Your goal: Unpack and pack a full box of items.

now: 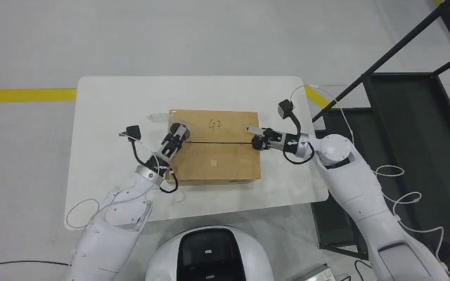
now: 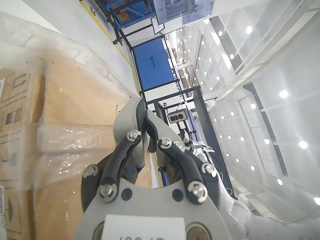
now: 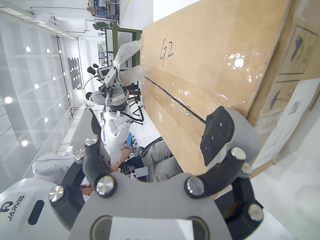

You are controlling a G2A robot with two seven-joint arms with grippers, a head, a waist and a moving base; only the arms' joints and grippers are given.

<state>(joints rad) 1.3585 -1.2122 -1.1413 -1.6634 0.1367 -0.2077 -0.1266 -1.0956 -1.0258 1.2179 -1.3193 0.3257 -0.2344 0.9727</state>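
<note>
Opening brown cardboard box [image 1: 214, 151]. Left gripper [image 1: 178, 133] pinches clear plastic wrap [image 3: 125, 49], left end; right gripper [image 1: 254, 138] open. Next: peel along seam.

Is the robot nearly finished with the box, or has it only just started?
Only just started. Done: nothing is unpacked; the box sits closed on the table. In hand: the left gripper seems shut on clear plastic wrap lifted off one end, and the right gripper is open at the other end. Left: opening, emptying, refilling.
</note>
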